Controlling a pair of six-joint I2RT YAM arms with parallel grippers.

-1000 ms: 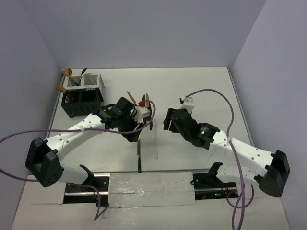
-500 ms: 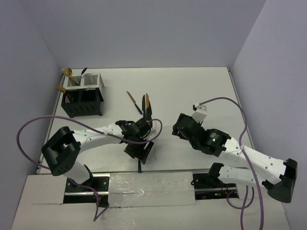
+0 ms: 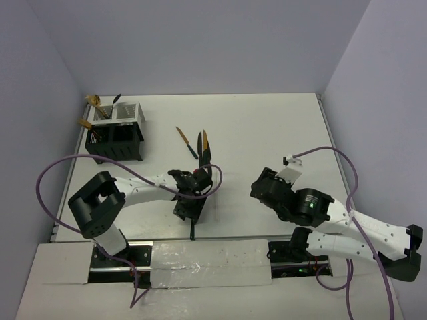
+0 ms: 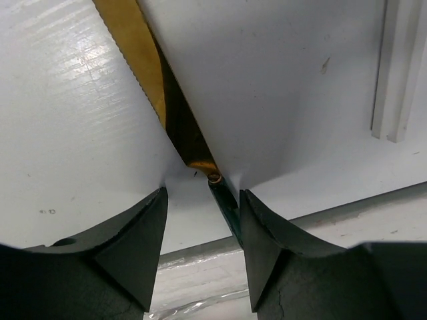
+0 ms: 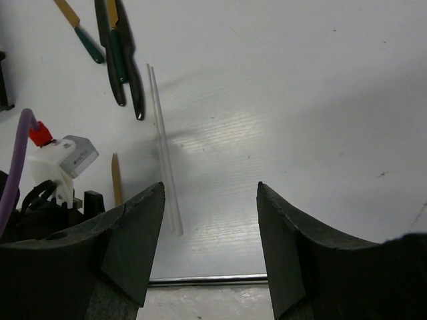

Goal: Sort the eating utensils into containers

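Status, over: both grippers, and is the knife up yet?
Left gripper open, straddling the knife where blade meets handle; knife flat on table. Right gripper open, empty. Nearby white stick not blocking.

The black box-shaped caddy [image 3: 115, 141], with perforated silver upper panels, stands upright at the far left of the bench [image 3: 267, 127]. Three utensils stick out of its top, tilted: a gold-headed piece [image 3: 93, 100] at the far corner, a second gold head [image 3: 85, 123] leaning over the left side, and a dark piece [image 3: 117, 99].

Mid-bench lies a small gold-tipped utensil [image 5: 87, 41] with a green handle, set diagonally. Just beside it, a green-handled utensil [image 5: 116, 50] and two all-dark knives [image 5: 131, 80] lie close together, roughly parallel.

Nearer the front edge, a serrated gold knife [image 4: 143, 73] with a dark green handle lies flat, handle toward the front, between the parted jaws of the left gripper [image 4: 200, 200].
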